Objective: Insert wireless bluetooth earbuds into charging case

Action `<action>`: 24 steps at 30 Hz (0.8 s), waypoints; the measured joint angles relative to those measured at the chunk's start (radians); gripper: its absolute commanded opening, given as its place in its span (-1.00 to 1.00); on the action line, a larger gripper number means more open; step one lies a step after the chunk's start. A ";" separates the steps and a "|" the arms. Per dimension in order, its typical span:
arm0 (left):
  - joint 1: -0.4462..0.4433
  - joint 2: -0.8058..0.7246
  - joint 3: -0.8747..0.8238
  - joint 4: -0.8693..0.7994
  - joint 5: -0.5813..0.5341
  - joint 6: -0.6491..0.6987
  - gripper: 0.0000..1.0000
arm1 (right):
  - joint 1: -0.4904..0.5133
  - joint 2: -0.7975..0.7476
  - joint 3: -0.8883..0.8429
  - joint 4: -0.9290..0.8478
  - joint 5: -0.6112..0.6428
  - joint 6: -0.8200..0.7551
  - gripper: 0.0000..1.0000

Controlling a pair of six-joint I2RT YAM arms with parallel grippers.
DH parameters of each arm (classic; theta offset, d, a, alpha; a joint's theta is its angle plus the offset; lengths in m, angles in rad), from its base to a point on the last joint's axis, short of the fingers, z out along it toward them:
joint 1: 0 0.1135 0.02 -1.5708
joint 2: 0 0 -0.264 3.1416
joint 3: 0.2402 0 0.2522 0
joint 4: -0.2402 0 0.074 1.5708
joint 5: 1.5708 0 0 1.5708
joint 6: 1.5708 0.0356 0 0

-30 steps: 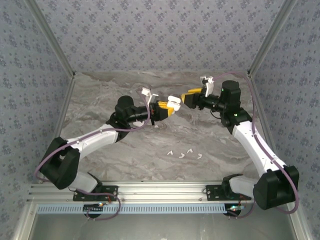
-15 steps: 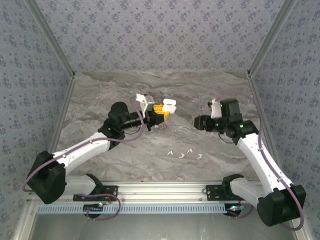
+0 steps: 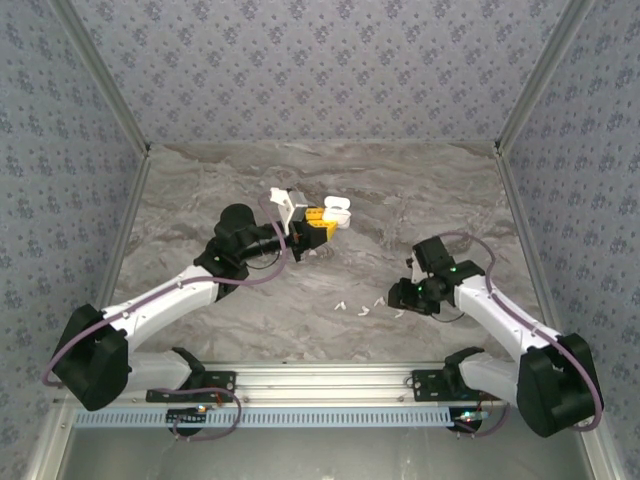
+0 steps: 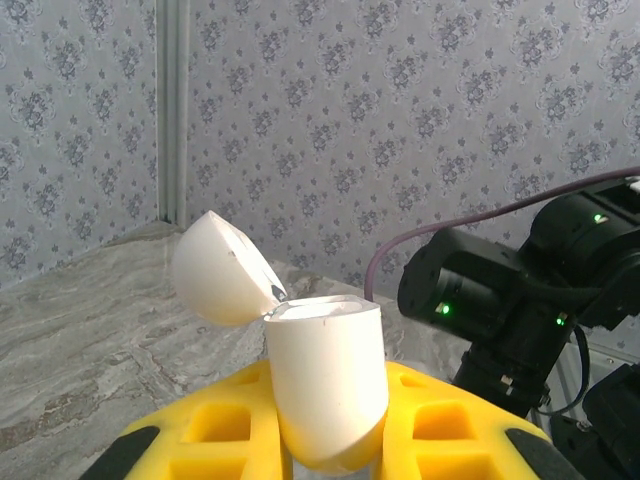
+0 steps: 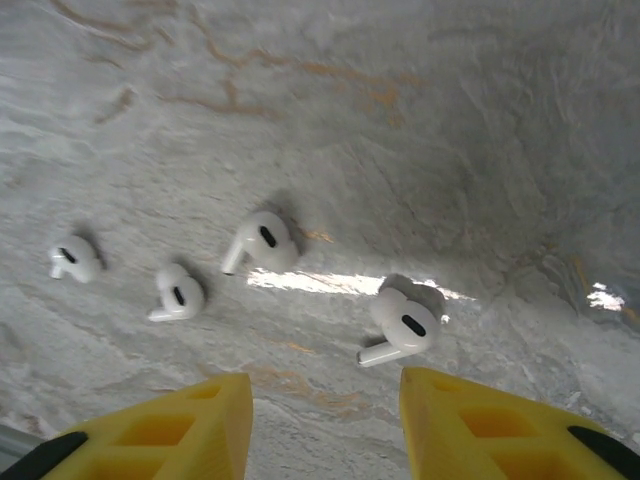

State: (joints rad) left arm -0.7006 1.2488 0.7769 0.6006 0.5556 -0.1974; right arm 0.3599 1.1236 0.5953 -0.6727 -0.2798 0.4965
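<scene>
On the marbled table (image 3: pixel 200 180), seen from above, four white earbuds (image 3: pixel 363 310) lie in a loose row. The right gripper (image 3: pixel 405 293) is just beside them, and the left gripper (image 3: pixel 318 222) is farther back with the case (image 3: pixel 338 210).

At the left wrist, the jaws are clamped on the glossy, rounded case, its lid (image 4: pixel 220 270) open.

At the right wrist, yellow fingers (image 5: pixel 225 400) stand apart and empty over the earbuds. These look tiny, light, hard and slick, so they are likely best pinched across the bulb rather than the stem.

Four white earbuds (image 5: pixel 75 260) (image 5: pixel 178 297) (image 5: pixel 258 240) (image 5: pixel 403 322) lie on the one tabletop (image 5: pixel 420 120); none is of another colour. There is one charging case (image 4: pixel 328 375), white, with one hinged lid (image 4: pixel 220 272). There are two arms, the left arm (image 3: pixel 170 290) and the right arm (image 3: pixel 505 312), and two tools, the left tool (image 3: pixel 322 222) and the right tool (image 5: pixel 325 425), each with two yellow fingers (image 5: pixel 190 425).
</scene>
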 measured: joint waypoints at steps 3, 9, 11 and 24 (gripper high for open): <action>0.000 0.000 0.000 0.000 -0.005 0.003 -1.00 | 0.009 0.018 -0.010 0.008 0.023 0.013 -0.14; 0.000 0.000 0.000 -0.006 -0.011 0.006 -1.00 | 0.029 0.043 -0.015 0.042 0.058 0.024 -0.18; 0.000 0.000 0.000 -0.007 -0.011 0.006 -1.00 | 0.033 0.054 -0.020 0.052 0.066 0.031 -0.18; 0.000 0.000 0.000 -0.029 -0.019 0.014 -1.00 | 0.072 0.141 -0.021 0.091 0.129 0.043 -0.28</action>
State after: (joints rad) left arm -0.7006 1.2488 0.7769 0.5713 0.5365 -0.1829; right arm 0.4320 1.2648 0.5747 -0.5819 -0.1509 0.5400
